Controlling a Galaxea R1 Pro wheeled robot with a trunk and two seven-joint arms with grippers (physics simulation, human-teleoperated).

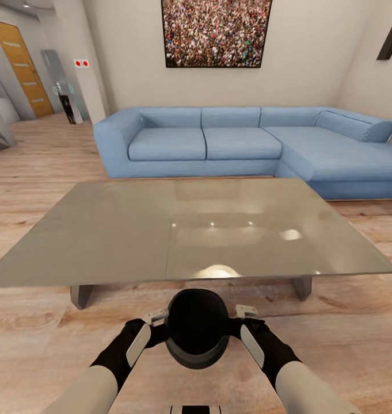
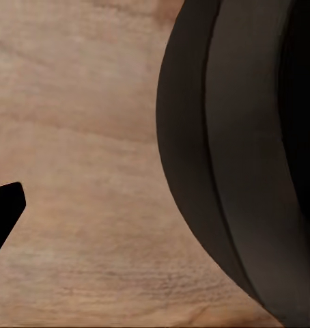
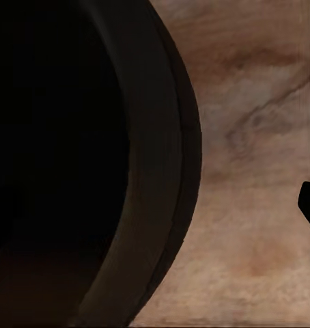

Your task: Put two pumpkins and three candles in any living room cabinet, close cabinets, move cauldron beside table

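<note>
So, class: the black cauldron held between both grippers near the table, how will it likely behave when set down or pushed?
The cauldron looks rigid and thick-walled, so probably heavy, hence the left gripper and right gripper flanking it. Its round, smooth sides might slip. Being squat and wide, it should rarely tip.

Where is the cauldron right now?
In the head view the cauldron sits low at centre, between the left hand and right hand, over the wood floor just in front of the table's near edge.
</note>
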